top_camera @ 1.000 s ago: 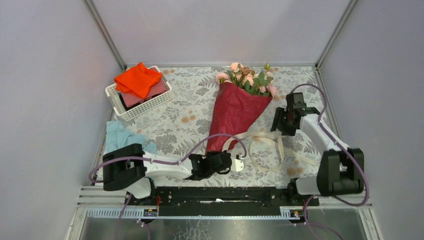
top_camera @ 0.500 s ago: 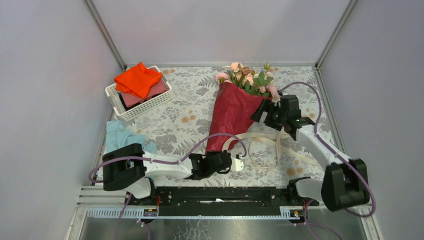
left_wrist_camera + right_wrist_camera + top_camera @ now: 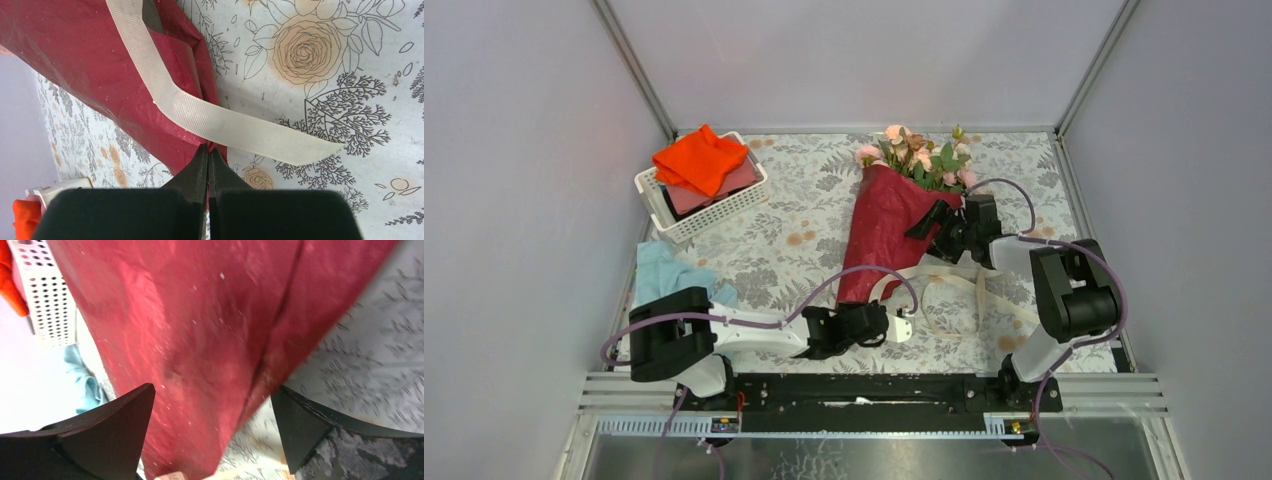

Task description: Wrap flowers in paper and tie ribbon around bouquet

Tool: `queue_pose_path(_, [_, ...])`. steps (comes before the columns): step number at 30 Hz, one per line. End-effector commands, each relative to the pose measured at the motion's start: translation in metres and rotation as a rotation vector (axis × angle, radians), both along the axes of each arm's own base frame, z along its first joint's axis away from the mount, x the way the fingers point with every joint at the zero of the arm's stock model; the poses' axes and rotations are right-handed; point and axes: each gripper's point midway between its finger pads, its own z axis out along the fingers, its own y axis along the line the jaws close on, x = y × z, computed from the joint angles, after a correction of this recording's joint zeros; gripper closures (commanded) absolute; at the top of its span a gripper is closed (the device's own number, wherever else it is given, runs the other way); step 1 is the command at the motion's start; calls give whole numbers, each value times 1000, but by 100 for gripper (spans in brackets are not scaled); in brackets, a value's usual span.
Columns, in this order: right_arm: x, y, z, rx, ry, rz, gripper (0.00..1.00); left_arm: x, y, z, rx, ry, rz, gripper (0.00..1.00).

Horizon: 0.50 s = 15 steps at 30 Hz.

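Observation:
The bouquet lies on the floral table cover, with pink flowers (image 3: 921, 155) at the far end of a dark red paper (image 3: 886, 225) cone. A cream ribbon (image 3: 969, 283) lies in loose loops beside the cone's narrow end. In the left wrist view the ribbon (image 3: 225, 122) crosses the paper (image 3: 75, 55). There my left gripper (image 3: 208, 148) is shut at the cone's lower tip, and a red sliver shows between its fingers. My right gripper (image 3: 932, 232) stands wide open at the cone's right flank. The paper (image 3: 200, 315) edge lies between its fingers (image 3: 125, 430).
A white basket (image 3: 714, 205) holding an orange cloth (image 3: 699, 158) stands at the back left. A light blue cloth (image 3: 669, 270) lies on the left, near my left arm (image 3: 754, 335). A purple cable (image 3: 864, 272) arcs over the cone's narrow end. Walls close in on three sides.
My right gripper opened and swung left from the ribbon to the cone's right side, with its arm folding in. The left arm has not moved.

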Motion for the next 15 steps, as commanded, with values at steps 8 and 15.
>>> queue_pose_path(8, [19,17,-7,95,-52,26,90,-5,-9,6,-30,37,-37,100])
queue_pose_path(15, [28,16,-1,74,-60,21,100,-53,-31,59,-94,365,-293,14])
